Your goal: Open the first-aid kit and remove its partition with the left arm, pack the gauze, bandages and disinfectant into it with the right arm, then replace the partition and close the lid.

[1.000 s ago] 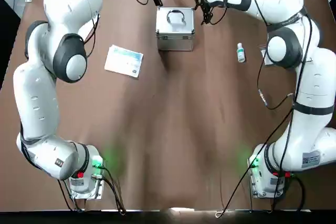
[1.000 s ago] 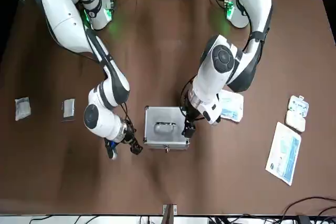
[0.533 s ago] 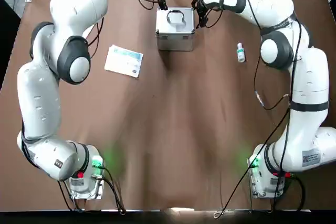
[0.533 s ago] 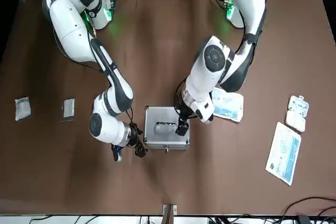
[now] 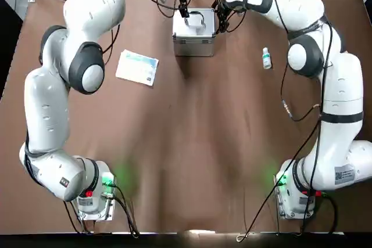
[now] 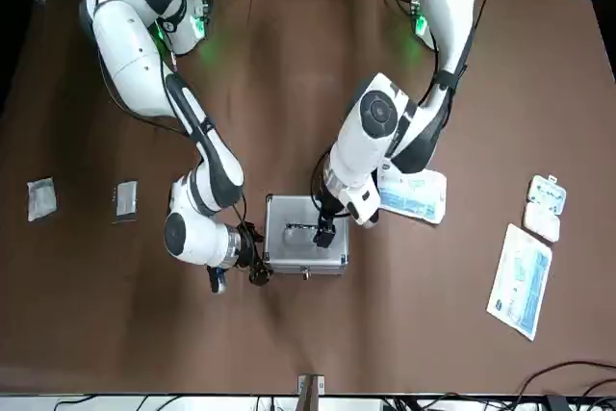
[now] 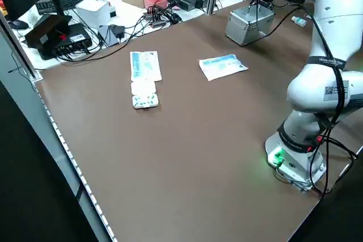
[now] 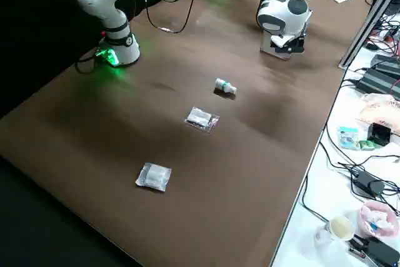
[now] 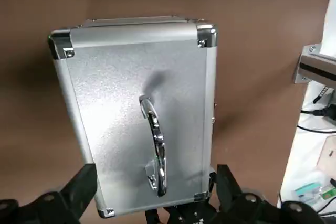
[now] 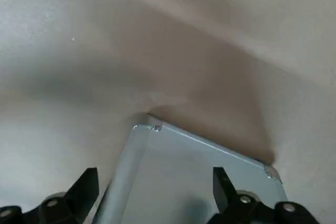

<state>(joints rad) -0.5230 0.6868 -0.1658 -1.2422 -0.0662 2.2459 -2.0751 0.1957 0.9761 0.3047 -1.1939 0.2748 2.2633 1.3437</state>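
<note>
Kit (image 5: 194,24) sitting lid shut at bench's (image 5: 192,143) far edge. Left gripper (image 6: 324,233) hovering over handle (image 9: 154,148), spread wide. Right gripper (image 6: 253,260) bracing kit's side, also wide. Better: release front latch first, lift lid slowly, keep case steadied.

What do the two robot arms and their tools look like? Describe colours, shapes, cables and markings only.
Both arms have glossy white rounded shells with dark grey discs at the joints. Each base glows green and has a red spot. Black cables run loosely along each arm. A label sticker sits on the right arm near its base. The left tool and right tool are small and black, each with two short fingers.
</note>
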